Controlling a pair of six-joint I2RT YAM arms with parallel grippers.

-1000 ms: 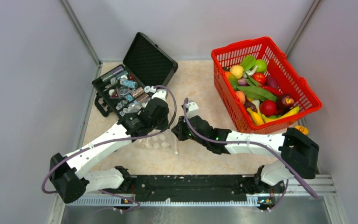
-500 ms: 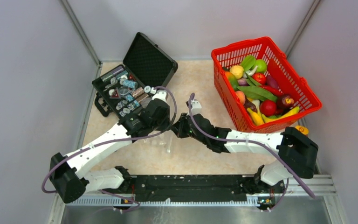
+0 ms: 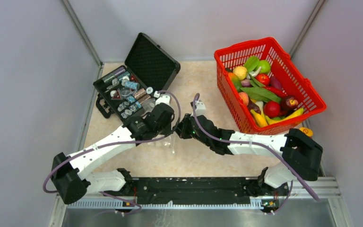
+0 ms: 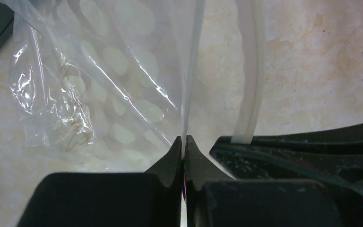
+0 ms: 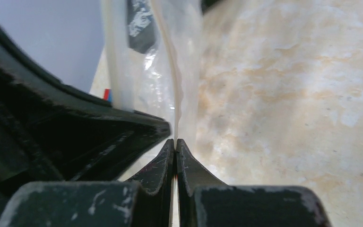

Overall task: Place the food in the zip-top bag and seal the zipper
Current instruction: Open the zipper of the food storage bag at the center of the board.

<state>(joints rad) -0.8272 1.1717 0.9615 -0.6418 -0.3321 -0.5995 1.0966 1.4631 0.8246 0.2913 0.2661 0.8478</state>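
Observation:
The clear zip-top bag [image 3: 166, 142] hangs between my two grippers at the table's middle, held up off the surface. My left gripper [image 3: 170, 126] is shut on one whitish zipper strip [image 4: 191, 71]; the crinkly bag body [image 4: 75, 94] spreads to its left. My right gripper [image 3: 180, 128] is shut on the other zipper strip [image 5: 172, 80], with the left gripper's black fingers close beside it. The two grippers nearly touch. The food [image 3: 260, 92], red, yellow, green and purple toy fruits and vegetables, lies in the red basket at the right. The bag looks empty.
A red mesh basket [image 3: 307, 90] stands at the back right. One yellow-orange toy [image 3: 305, 130] lies on the table beside its near corner. An open black case [image 3: 137, 80] with poker chips stands at the back left. Grey walls close in both sides.
Both grippers are still close together and have barely moved; the left one has just shut fully, and the bag still hangs from them.

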